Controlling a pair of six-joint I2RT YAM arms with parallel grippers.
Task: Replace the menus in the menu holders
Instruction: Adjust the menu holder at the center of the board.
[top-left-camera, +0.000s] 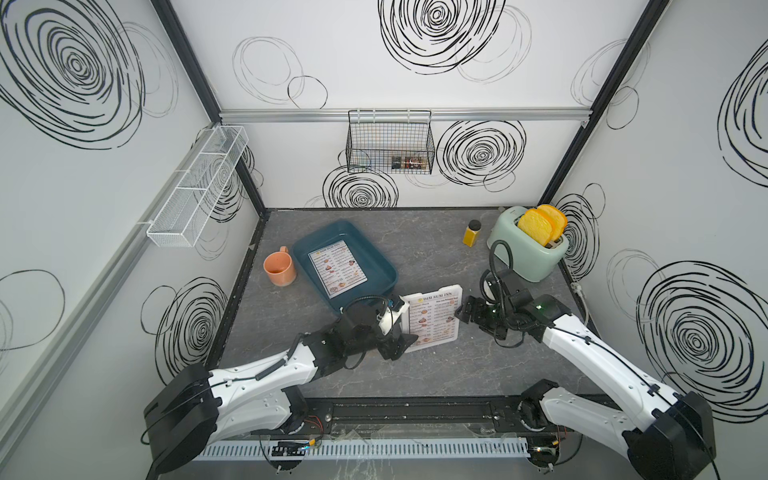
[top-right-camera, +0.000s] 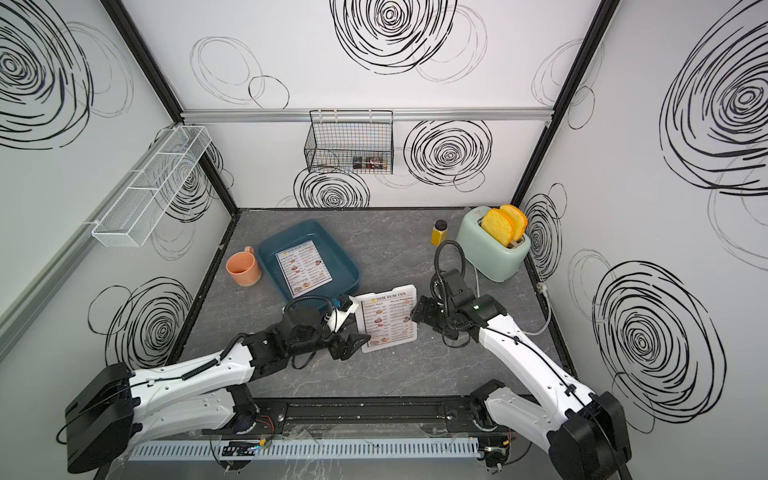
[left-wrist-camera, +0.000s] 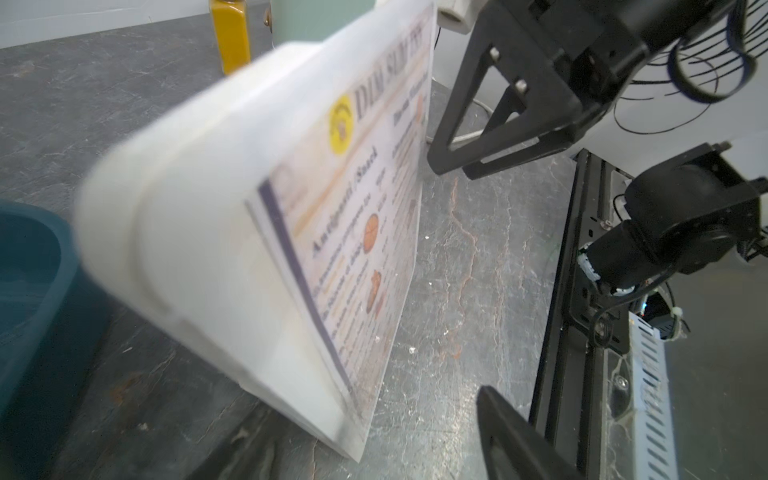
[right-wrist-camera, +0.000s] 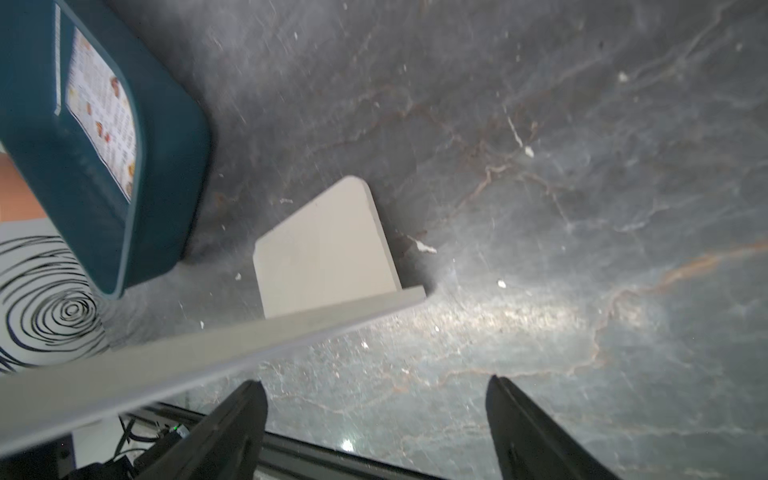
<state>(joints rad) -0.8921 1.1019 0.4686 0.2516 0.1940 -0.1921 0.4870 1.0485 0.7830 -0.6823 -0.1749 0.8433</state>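
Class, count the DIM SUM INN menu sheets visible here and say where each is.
2. The loose menu lies flat in the teal tray; the framed menu sits in the white holder mid-table. Another could hide behind it.

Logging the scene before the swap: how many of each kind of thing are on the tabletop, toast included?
Menus: 2
Menu holder: 1
Teal tray: 1
Orange mug: 1
Yellow bottle: 1
Toaster: 1
Toast slices: 2
Total: 9
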